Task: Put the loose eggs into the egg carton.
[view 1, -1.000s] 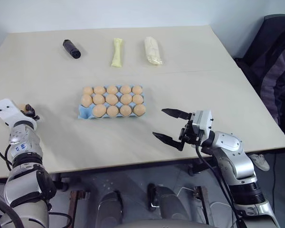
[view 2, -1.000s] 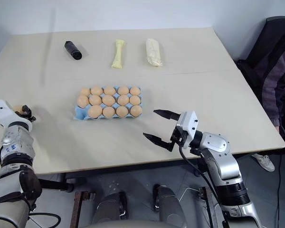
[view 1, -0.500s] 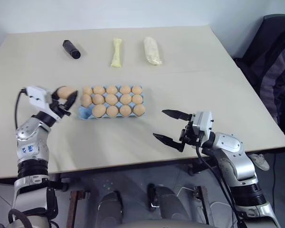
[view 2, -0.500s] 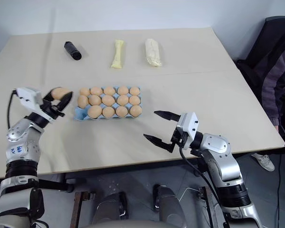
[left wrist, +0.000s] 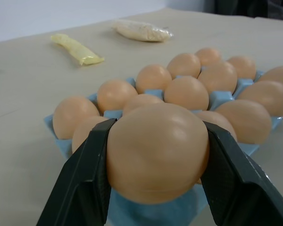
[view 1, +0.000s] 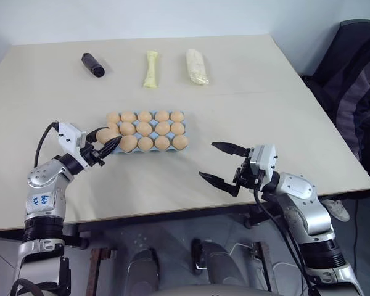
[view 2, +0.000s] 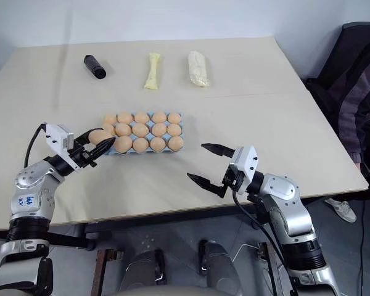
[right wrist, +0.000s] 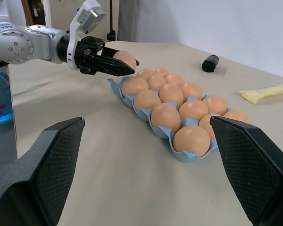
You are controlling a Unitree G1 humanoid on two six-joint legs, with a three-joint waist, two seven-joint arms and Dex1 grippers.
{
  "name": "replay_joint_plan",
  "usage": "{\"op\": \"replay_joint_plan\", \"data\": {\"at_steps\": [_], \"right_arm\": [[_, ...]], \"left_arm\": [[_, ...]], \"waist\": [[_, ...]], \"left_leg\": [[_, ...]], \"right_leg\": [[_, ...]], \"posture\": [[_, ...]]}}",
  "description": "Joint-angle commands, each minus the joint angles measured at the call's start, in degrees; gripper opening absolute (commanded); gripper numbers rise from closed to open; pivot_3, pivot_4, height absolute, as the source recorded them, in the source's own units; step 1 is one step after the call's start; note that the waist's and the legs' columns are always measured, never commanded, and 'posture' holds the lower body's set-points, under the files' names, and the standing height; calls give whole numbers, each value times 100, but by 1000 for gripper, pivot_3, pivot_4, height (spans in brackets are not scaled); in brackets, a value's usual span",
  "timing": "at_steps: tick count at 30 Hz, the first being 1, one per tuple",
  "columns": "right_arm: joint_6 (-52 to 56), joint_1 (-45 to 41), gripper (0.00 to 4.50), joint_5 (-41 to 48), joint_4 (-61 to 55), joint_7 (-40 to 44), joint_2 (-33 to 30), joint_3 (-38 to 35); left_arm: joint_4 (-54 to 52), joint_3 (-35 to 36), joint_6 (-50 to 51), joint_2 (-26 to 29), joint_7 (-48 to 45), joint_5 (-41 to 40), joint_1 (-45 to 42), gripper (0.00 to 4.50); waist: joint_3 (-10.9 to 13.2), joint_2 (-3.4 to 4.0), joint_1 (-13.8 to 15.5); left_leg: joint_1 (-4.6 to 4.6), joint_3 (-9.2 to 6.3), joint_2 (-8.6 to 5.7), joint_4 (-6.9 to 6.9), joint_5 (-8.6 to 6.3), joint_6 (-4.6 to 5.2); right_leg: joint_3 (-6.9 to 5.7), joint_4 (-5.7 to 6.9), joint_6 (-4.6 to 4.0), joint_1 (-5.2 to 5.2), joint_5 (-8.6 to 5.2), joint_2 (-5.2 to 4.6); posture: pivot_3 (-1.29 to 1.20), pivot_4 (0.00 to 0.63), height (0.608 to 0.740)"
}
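Egg point(view 1: 106, 135) carried beside carton point(view 1: 108, 150).

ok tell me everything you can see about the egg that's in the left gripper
The egg is smooth, pale orange-tan and oval, with no crack showing. The left gripper holds it by its two sides between the black fingers, pointing roughly level. It hangs at the near left corner of the blue egg carton, just above the corner cup, not yet set down.

arms: silver | left end effector point(view 1: 105, 143): black fingers, white housing, black cable
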Motion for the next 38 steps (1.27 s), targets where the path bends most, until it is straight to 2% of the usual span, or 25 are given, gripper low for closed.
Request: {"op": "replay_joint_plan", "data": {"at_steps": [1, 9, 16, 17, 24, 26, 29, 38], "right_arm": [[-104, -16, 4500, 32, -215, -32, 5, -71], [-111, -67, 4500, 39, -182, 6, -25, -90], [-144, -88, 4500, 76, -212, 1, 10, -99], [-140, -87, 4500, 78, -205, 15, 0, -98], [-139, -110, 4500, 87, -109, 124, -87, -149], [-127, -115, 4500, 84, -93, 134, -115, -161], [-17, -116, 4500, 126, -99, 107, -164, -211], [340, -47, 4500, 22, -176, -231, -349, -412]], "left_arm": [[-69, 28, -83, 21, 6, 68, -42, 2244], [135, -29, -11, -72, 67, 159, -279, 2244], [-152, 260, 4, 81, 67, -12, -29, 4424], [-224, 292, 41, 128, 15, -43, 45, 4490], [-834, 433, 505, 765, -737, -307, 718, 4490], [-927, 509, 481, 951, -942, -360, 886, 4490], [-1040, 665, 439, 1165, -1273, -476, 1133, 4490], [-1440, 688, 308, 1185, -1370, -378, 1569, 4490]], "waist": [[0, 0, 0], [0, 0, 3], [0, 0, -8], [0, 0, -12], [1, 2, -9], [2, 3, -4], [2, 3, -6], [3, 4, -7]], "left_leg": [[0, -9, 0, -1, 0, 0], [-1, -17, 0, -6, -2, 0], [0, -16, 1, -7, -3, -2], [0, -16, 2, -8, -3, -2], [0, -16, 10, -21, -8, -9], [1, -17, 9, -31, -8, -11], [2, -16, 9, -38, -10, -14], [1, -14, 9, -45, -13, -17]], "right_leg": [[2, -1, 0, 0, 0, 1], [1, -4, 0, -1, 0, 7], [4, -5, 0, -3, 0, 6], [7, -5, 0, -3, 0, 5], [11, -16, -11, -11, -5, 2], [15, -25, -68, -11, -38, 0], [28, -30, -74, -13, -42, -2], [57, -45, -94, -15, -54, -5]], "posture": [[0, 150, 740], [0, 150, 740], [0, 150, 740], [0, 150, 740], [0, 150, 740], [0, 150, 740], [0, 150, 740], [0, 150, 740]]}}
